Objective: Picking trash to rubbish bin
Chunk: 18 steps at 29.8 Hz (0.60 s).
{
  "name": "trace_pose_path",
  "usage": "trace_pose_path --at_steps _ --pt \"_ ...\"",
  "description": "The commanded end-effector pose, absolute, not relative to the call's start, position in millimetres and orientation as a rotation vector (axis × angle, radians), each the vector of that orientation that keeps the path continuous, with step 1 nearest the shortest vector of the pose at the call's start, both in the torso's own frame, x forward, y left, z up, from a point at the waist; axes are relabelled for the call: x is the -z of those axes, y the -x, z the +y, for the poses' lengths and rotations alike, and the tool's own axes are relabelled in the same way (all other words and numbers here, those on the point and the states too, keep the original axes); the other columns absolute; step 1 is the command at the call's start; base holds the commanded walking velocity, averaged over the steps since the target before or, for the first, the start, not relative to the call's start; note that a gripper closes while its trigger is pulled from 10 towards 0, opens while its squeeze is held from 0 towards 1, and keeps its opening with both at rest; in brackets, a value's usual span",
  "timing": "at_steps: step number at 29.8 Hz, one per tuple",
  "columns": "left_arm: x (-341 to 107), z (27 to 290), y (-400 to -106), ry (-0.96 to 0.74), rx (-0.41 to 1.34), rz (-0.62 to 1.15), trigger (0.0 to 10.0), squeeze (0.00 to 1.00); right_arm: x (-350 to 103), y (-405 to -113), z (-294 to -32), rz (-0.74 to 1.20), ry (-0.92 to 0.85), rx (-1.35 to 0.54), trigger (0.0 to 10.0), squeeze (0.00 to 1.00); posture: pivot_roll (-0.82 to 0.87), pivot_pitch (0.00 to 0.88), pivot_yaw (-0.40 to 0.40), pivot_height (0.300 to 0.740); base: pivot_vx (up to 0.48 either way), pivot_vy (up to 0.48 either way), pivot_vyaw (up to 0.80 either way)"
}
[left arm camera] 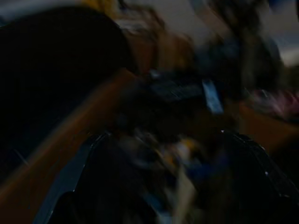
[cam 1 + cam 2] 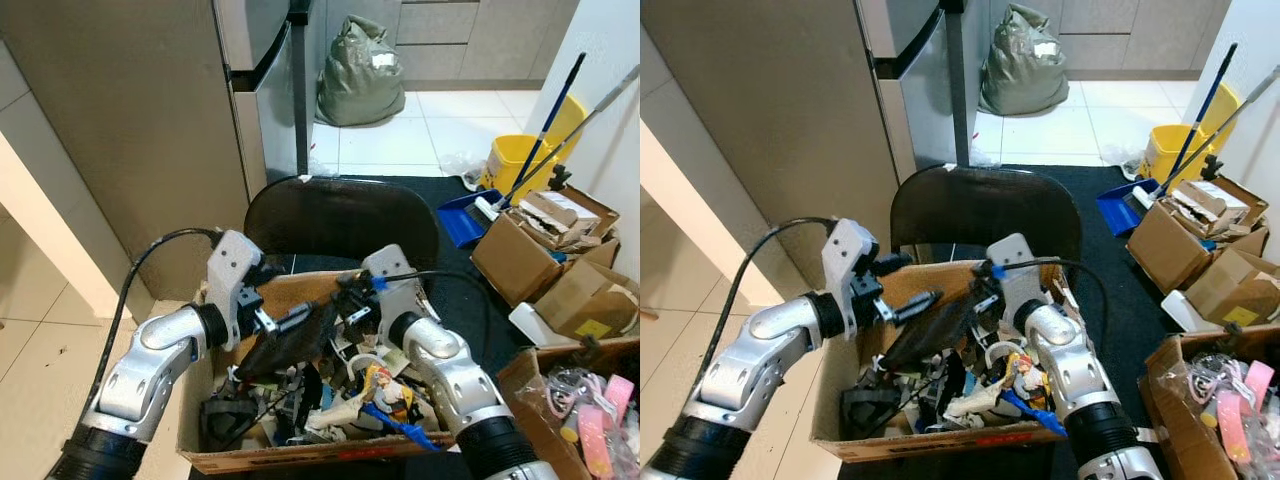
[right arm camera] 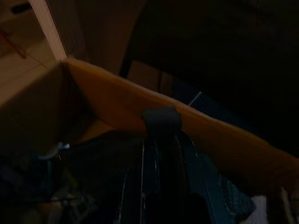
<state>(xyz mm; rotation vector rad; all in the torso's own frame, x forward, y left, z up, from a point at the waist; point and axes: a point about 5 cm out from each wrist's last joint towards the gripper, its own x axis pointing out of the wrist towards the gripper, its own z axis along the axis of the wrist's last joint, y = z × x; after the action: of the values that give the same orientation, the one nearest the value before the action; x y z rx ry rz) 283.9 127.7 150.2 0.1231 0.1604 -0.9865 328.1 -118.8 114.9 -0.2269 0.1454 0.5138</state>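
A cardboard box [image 2: 300,458] full of mixed trash stands on a black chair [image 2: 340,215] right before me. Both grippers reach into it. My left gripper [image 2: 300,322] is over the box's left half, and in the blurred left wrist view its fingers [image 1: 70,182] stand wide apart, open. A floppy black sheet [image 2: 285,350] slants from under it up toward my right gripper [image 2: 350,300]. The right gripper is at the box's back wall [image 3: 117,105], with its fingertips [image 3: 161,120] together. A colourful wrapper [image 2: 385,385] and white scraps lie below.
A grey-green filled bag [image 2: 360,75] sits on the tiled floor at the back. On the right are a yellow mop bucket [image 2: 520,160], a blue dustpan [image 2: 462,215] and open cardboard boxes [image 2: 540,250]. Tall grey cabinets [image 2: 130,120] close off the left.
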Motion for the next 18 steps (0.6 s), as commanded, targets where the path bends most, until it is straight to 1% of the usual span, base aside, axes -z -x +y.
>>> trace_pose_path --at_steps 1,6,11,12,13,14,15,18 --pt "-141 130 -277 -0.12 1.014 0.24 10.0 0.0 -113 -328 -120 0.162 0.243 -0.481 10.0 0.0 0.02 0.07 0.088 0.74 0.0 0.0 0.0" --pt "-143 129 -275 -0.102 1.029 0.254 10.0 0.0 -113 -332 -125 0.177 0.243 -0.419 10.0 0.0 0.03 0.067 0.087 0.74 0.0 0.0 0.0" --pt "-144 129 -273 -0.099 1.044 0.28 10.0 0.0 -111 -331 -128 0.198 0.246 -0.422 10.0 0.01 0.03 0.067 0.087 0.74 0.0 0.0 0.0" --pt "-144 131 -271 -0.103 1.051 0.3 10.0 0.0 -110 -331 -130 0.211 0.242 -0.425 10.0 0.6 0.03 0.061 0.086 0.74 0.0 0.0 0.0" --pt "-144 131 -271 -0.103 1.051 0.3 10.0 0.0 -110 -331 -130 0.211 0.242 -0.425 10.0 0.6 0.03 0.061 0.086 0.74 0.0 0.0 0.0" --pt "-143 131 -271 -0.107 1.052 0.308 10.0 0.0 -109 -331 -130 0.215 0.241 -0.422 10.0 0.82 0.03 0.061 0.086 0.74 0.0 0.0 0.0" --pt "-143 133 -271 -0.119 1.043 0.312 10.0 0.0 -109 -331 -131 0.223 0.223 -0.415 10.0 1.0 0.03 0.061 0.085 0.74 0.0 0.0 0.0" --pt "-143 134 -271 -0.118 1.036 0.318 10.0 0.0 -108 -331 -132 0.229 0.208 -0.407 10.0 1.0 0.03 0.061 0.085 0.74 0.0 0.0 0.0"
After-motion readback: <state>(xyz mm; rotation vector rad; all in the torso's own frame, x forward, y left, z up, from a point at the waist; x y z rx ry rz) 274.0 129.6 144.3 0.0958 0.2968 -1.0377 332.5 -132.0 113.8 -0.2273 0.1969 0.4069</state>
